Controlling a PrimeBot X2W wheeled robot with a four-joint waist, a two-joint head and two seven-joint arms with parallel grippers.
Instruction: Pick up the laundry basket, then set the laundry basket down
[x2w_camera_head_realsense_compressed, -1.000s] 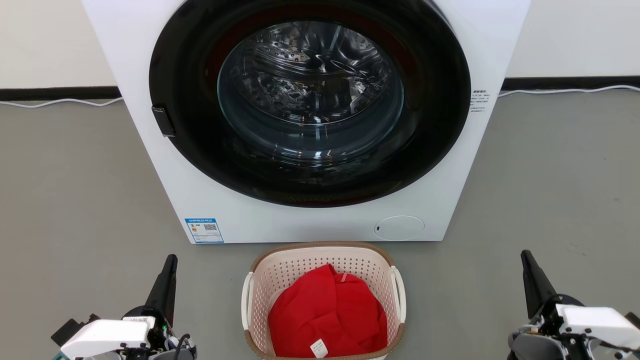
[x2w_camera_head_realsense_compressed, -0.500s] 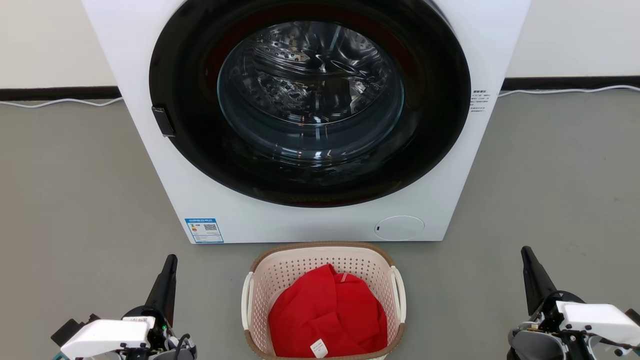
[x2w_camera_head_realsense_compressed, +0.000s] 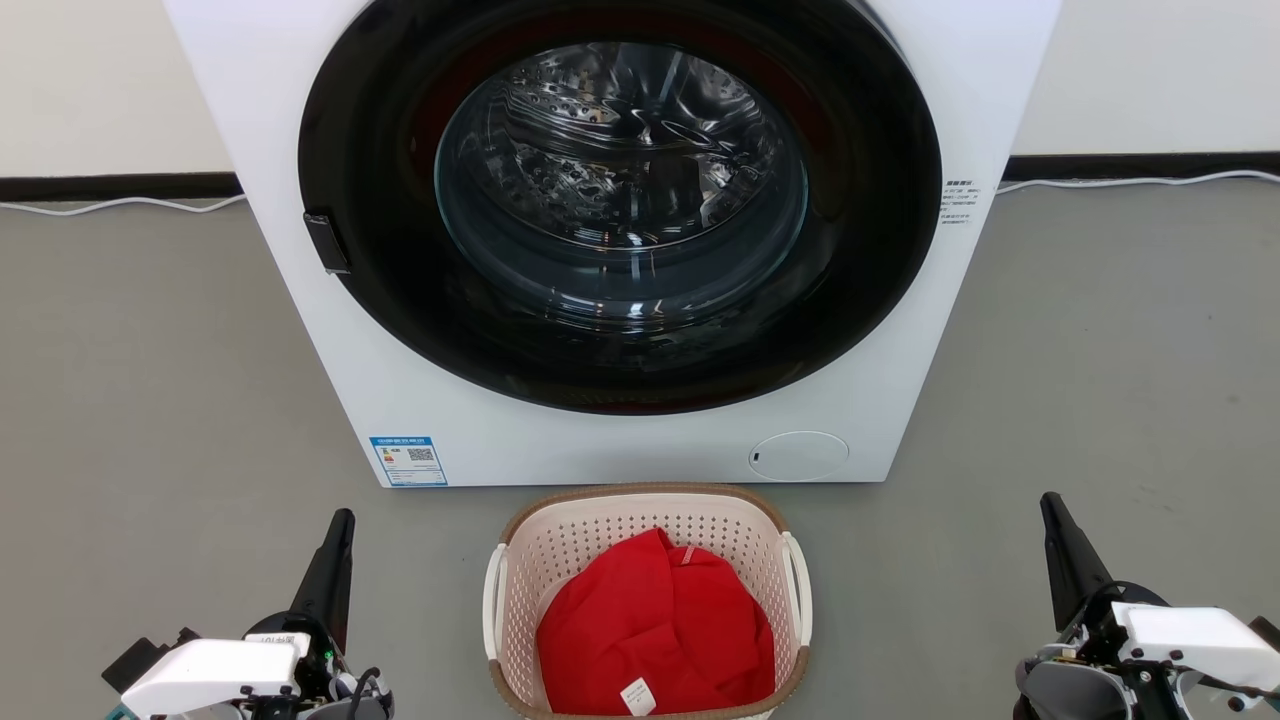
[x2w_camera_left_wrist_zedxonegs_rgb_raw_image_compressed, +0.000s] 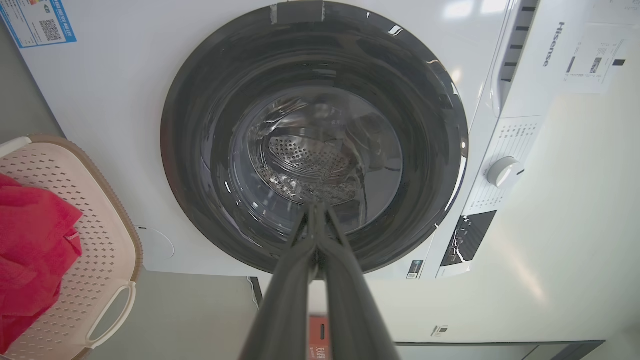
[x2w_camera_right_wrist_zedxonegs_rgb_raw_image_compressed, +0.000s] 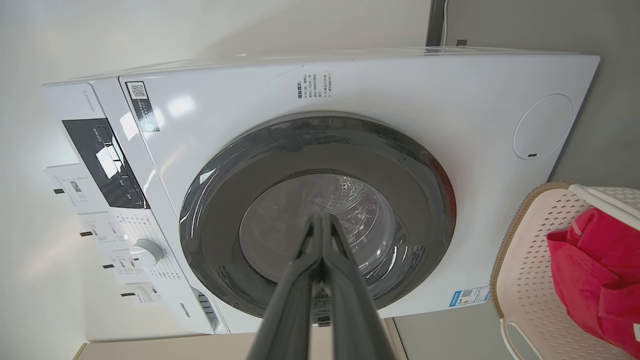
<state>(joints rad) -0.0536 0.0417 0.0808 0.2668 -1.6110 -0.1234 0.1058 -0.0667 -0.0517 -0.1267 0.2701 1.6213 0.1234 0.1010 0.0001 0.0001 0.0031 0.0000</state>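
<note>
— Grey floor (x2w_camera_head_realsense_compressed: 150, 400) before you, laundry basket (x2w_camera_head_realsense_compressed: 620, 530) on it just in front of the washing machine (x2w_camera_head_realsense_compressed: 600, 450). Your arms?
— Low at either side, aimed at the machine; left gripper (x2w_camera_head_realsense_compressed: 345, 515) and right gripper (x2w_camera_head_realsense_compressed: 1047, 498) clenched, empty, well apart from the laundry basket.

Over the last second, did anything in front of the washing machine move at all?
Barely. The right claw crept slightly up the head view, toward the washing machine, still shut and empty. The left claw, the laundry basket and the red cloth in it stayed put; nothing was grabbed or released.
</note>
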